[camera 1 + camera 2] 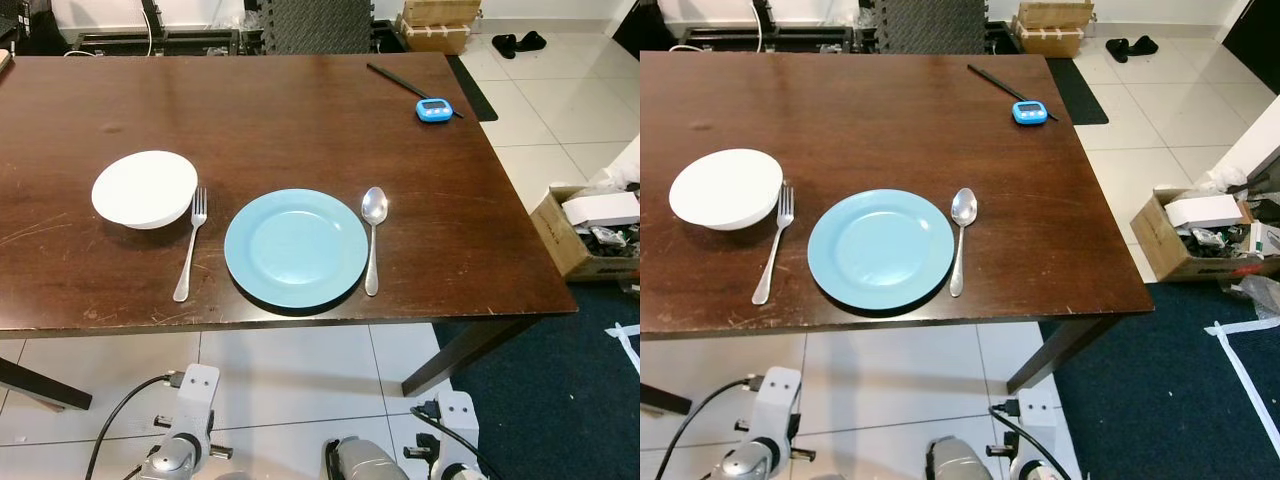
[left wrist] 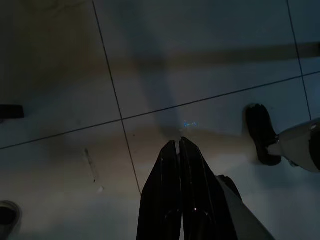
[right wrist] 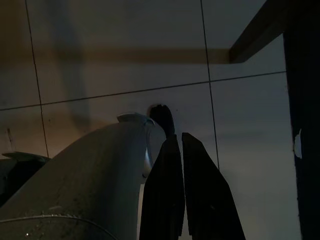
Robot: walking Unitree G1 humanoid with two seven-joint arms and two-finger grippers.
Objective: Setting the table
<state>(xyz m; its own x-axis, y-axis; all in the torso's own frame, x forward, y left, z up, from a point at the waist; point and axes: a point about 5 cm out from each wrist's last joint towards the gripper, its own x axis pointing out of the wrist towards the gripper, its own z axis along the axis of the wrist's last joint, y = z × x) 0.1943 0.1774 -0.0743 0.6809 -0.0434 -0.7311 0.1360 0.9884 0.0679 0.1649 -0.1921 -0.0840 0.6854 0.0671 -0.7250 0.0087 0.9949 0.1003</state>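
Table [image 1: 300,110] — one plate [image 1: 296,248], fork [image 1: 190,245], spoon [image 1: 373,238], bowl [image 1: 145,188]

It looked like a home dining area used for testing: a dark wooden table [image 1: 300,110] stood on pale floor tiles [image 1: 560,100] beside a navy carpet [image 1: 540,400], with slippers [image 1: 518,42] and cluttered cardboard boxes [image 1: 585,235] against the walls.

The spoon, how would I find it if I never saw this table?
Start at the dark brown wooden table and find the round light blue plate near its front edge. The shiny silver metal spoon lies just right of it; the silver fork, with prongs, lies on the left.
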